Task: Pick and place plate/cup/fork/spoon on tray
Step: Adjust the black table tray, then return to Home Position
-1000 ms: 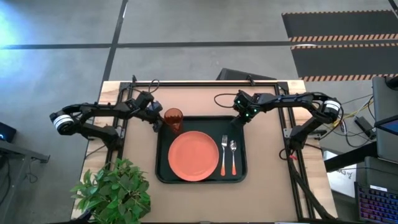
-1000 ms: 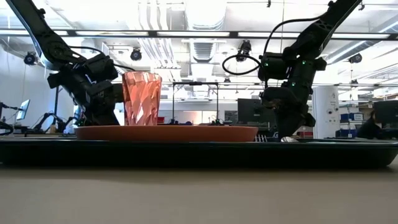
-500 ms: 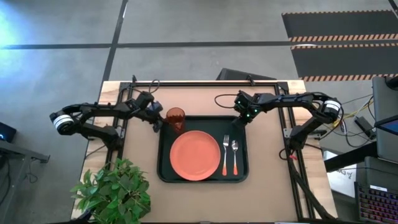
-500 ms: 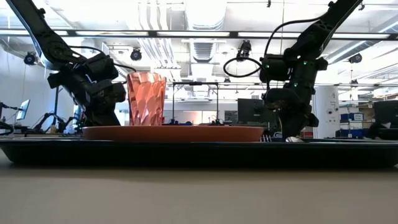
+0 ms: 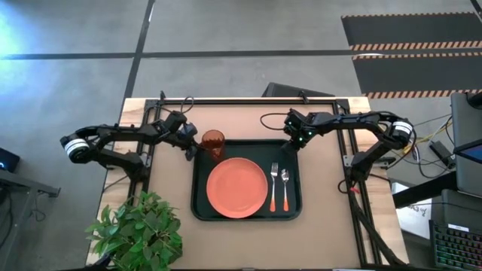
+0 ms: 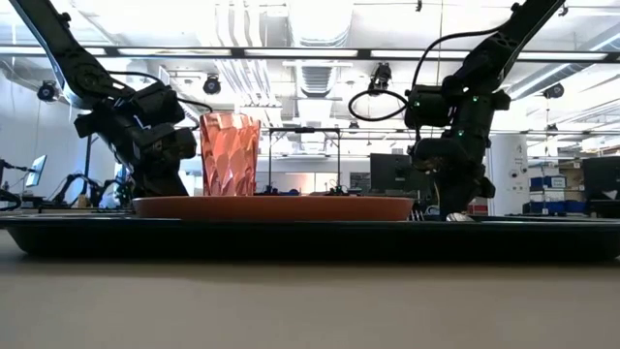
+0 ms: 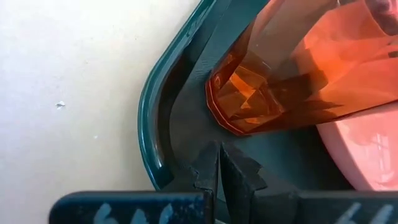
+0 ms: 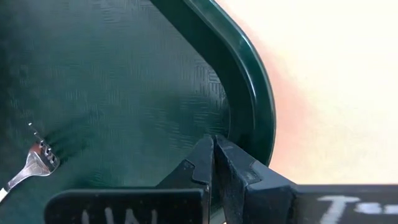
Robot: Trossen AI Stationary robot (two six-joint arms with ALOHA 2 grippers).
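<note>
high view, tray: we see the large dark green-black rectangular tray [image 5: 246, 211] with rounded corners and raised rim on the tan tabletop [image 5: 324, 226].
high view, contents: round flat salmon-orange plate [image 5: 237, 186] sits mid-tray; small translucent red-brown cup [image 5: 212, 143] stands in the far left corner; fork [image 5: 273, 187] with silver tines and orange handle lies right of the plate, spoon [image 5: 285, 188] with silver oval bowl and orange handle just beside it.
high view, arms: left gripper [image 5: 189, 150] at the tray's far left corner next to the cup; right gripper [image 5: 289, 144] at the far right corner.
high view, other: green leafy plant [image 5: 139, 229] at the near left.
low view: cup upright behind the plate's rim, arms either side.
left wrist view: fingers [image 7: 205, 174] pressed together over the tray rim, nothing between them, cup base close ahead.
right wrist view: fingers [image 8: 205, 162] together, holding nothing, at the tray's inner corner; fork tines off to one side.
</note>
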